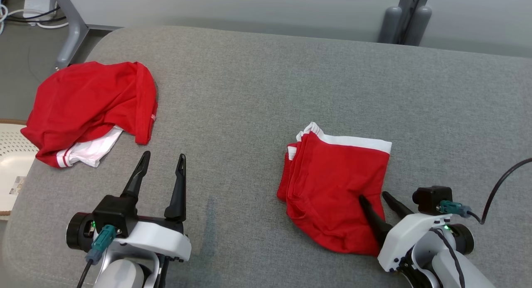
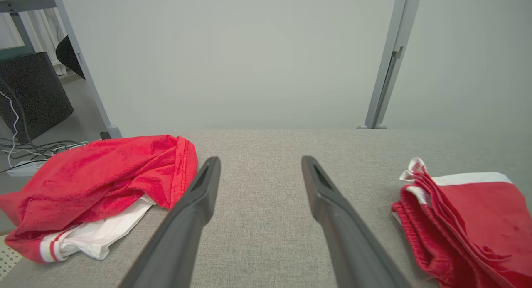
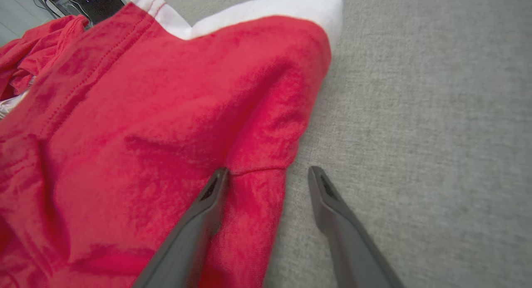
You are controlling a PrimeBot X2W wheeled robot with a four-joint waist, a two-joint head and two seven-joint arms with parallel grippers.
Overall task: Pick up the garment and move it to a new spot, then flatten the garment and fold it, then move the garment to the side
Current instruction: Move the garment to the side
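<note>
A folded red garment with a white band (image 1: 332,184) (image 2: 469,221) (image 3: 158,126) lies right of centre on the grey padded table. My right gripper (image 1: 375,196) (image 3: 268,173) is open at its near right edge: one finger rests on the red cloth, the other on bare table, the hem between them. My left gripper (image 1: 163,160) (image 2: 259,163) stands open over bare table at the lower left, with nothing between its fingers. A second red and white garment (image 1: 89,109) (image 2: 99,184) lies crumpled at the far left edge.
The grey table (image 1: 291,80) runs wide between the two garments and behind them. A pale perforated basket (image 1: 10,155) sits off the left edge. Metal frame legs (image 1: 70,34) (image 1: 405,18) and floor cables (image 1: 16,13) stand beyond the far edge.
</note>
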